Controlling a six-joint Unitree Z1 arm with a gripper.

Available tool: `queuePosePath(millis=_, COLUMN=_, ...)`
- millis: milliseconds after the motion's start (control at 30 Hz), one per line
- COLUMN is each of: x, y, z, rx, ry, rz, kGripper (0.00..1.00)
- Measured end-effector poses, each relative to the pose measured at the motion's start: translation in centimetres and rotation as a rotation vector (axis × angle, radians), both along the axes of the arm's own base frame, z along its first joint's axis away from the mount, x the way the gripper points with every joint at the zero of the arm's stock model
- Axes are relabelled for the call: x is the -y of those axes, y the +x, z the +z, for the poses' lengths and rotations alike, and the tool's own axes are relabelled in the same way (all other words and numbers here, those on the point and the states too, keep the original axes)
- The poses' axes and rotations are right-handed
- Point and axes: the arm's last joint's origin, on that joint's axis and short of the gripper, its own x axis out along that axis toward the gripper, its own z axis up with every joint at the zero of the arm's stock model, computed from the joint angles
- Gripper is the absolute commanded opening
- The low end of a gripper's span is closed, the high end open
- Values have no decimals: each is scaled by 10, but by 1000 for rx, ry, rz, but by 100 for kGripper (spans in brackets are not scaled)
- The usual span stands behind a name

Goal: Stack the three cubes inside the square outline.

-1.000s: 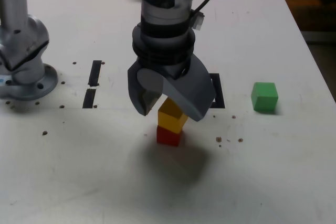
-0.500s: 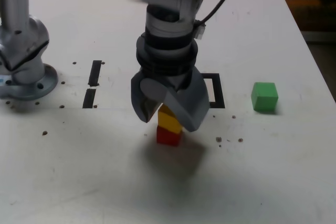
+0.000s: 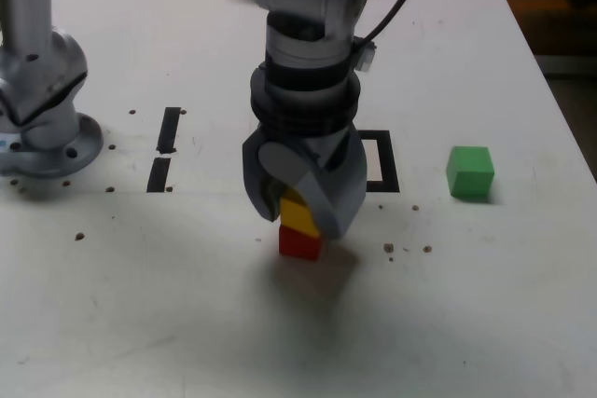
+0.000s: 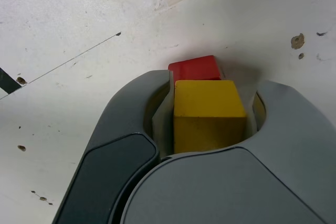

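Cubes, three, solid-coloured, of like size. Yellow cube [image 3: 298, 213] sits on top of red cube [image 3: 299, 242], the pair standing on the white table [image 3: 485, 314] toward its near-middle, in front of the square outline [image 3: 381, 161] and outside it. Green cube [image 3: 469, 171] stands alone toward the table's edge on the exterior view's right, beside the outline and well apart from the pair.

Handling, judged: rigid blocks with flat faces and sharp edges, probably light, unlikely to deform or break. Faces look smooth, so slip is possible under a loose pinch. Best hold is across two opposite side faces, square-on, at mid-height. The two-cube stack is loose; a grip on the upper block alone would leave the red one behind.

Gripper [image 3: 300, 200], grey, points downward over the stack. In the wrist view the jaws stand on either side of the yellow cube [image 4: 209, 114], closed in near its side faces; a thin gap seems to remain on at least one side, so firm contact cannot be confirmed. Red cube [image 4: 194, 68] shows just beyond it.

Outline: thick black tape frame around a pale patch, partly hidden by the arm. Two short black tape bars [image 3: 165, 149] lie toward the exterior view's left, near a grey robot base [image 3: 42, 90].

Brands, labels, writing: none legible on cubes, gripper or table.
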Motion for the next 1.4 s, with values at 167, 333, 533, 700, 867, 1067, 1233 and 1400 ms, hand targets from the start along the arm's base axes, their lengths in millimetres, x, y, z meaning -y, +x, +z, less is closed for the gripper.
queuePosePath(millis=167, x=-14, y=-26, z=18, rx=-36, ry=95, rz=102, kGripper=8)
queuePosePath(millis=333, x=-30, y=-57, z=23, rx=-79, ry=159, rz=213, kGripper=10)
queuePosePath(millis=533, x=-38, y=-72, z=7, rx=-68, ry=97, rz=283, kGripper=11)
queuePosePath(millis=700, x=-41, y=-77, z=-23, rx=-82, ry=-1, rz=307, kGripper=11)
queuePosePath(millis=867, x=-42, y=-85, z=-46, rx=-71, ry=-91, rz=309, kGripper=13)
queuePosePath(millis=1067, x=-36, y=-76, z=-52, rx=41, ry=-195, rz=289, kGripper=39)
queuePosePath(millis=1233, x=-36, y=-75, z=-52, rx=54, ry=-207, rz=271, kGripper=69)
queuePosePath(millis=1400, x=-36, y=-77, z=-52, rx=34, ry=-201, rz=261, kGripper=82)
